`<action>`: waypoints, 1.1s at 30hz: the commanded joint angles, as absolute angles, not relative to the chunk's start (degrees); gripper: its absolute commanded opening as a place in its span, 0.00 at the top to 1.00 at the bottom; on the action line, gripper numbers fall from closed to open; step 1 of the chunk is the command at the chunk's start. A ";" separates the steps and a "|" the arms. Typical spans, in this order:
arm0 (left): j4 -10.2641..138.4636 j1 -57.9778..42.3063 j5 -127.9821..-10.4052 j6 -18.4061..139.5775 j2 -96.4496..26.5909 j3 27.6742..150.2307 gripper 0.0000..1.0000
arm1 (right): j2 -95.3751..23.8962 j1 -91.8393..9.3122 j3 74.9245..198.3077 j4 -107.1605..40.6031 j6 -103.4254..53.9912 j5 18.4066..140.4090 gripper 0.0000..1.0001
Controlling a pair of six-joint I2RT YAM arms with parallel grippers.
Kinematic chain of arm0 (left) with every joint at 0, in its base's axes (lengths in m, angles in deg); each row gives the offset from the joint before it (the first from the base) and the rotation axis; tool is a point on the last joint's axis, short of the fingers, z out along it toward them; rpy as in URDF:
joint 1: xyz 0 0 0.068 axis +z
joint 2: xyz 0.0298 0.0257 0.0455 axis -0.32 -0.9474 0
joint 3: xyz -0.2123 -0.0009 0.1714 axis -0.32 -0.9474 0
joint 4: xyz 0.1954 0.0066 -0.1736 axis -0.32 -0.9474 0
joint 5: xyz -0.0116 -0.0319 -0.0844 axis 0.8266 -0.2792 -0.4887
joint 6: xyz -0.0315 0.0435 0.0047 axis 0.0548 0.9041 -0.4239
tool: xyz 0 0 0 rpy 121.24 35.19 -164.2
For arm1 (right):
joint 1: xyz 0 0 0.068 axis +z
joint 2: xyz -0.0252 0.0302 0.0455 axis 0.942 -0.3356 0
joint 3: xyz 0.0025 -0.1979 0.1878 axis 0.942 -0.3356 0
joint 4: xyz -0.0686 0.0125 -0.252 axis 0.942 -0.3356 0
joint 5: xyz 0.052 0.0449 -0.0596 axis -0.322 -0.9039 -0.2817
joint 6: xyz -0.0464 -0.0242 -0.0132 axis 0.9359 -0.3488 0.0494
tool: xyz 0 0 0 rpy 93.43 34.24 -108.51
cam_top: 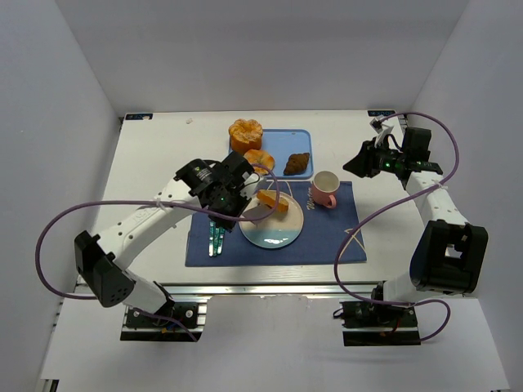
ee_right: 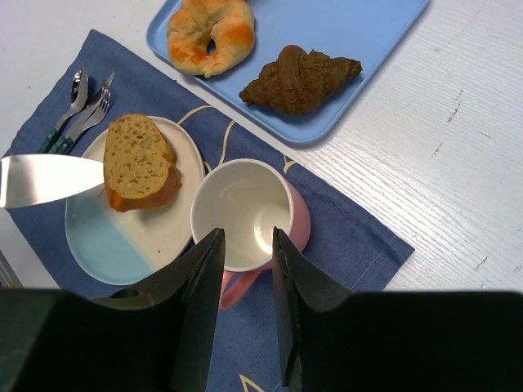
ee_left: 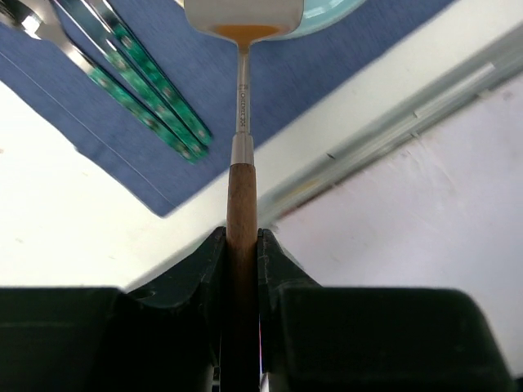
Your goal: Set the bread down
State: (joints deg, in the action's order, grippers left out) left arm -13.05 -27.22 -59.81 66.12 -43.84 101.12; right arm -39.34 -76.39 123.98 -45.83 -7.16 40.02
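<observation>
A: Right wrist view: the bread is seen lying on the plate, on its white half, with the spatula blade touching its left edge. Whether the tip is tucked under the crust cannot be told.

B: And how are the tools gripped?

A: The spatula's wooden handle is clamped between the fingers of the left gripper. The right gripper is spread and empty, hung to the right of the mug.

B: How should the step be finished, then?

A: The blade is best drawn out flat and slowly, along the plate, so that the slice is neither dragged over the rim nor flipped.

B: What is held elsewhere?

A: Nothing is seen in the mug. On the blue tray a glazed donut and a dark pastry are laid side by side, not touching.
</observation>
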 commanded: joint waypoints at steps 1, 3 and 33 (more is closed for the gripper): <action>-16.31 -27.65 -65.15 61.71 -39.68 100.19 1.00 | -37.63 -76.72 125.41 -43.93 -7.09 39.76 0.64; -18.95 -28.00 -66.99 59.17 -37.58 98.71 1.00 | -37.98 -76.72 125.58 -44.20 -7.00 39.68 0.64; 41.68 25.52 -69.71 76.37 -33.43 68.91 1.00 | -38.42 -76.45 127.60 -46.04 -7.44 36.86 0.65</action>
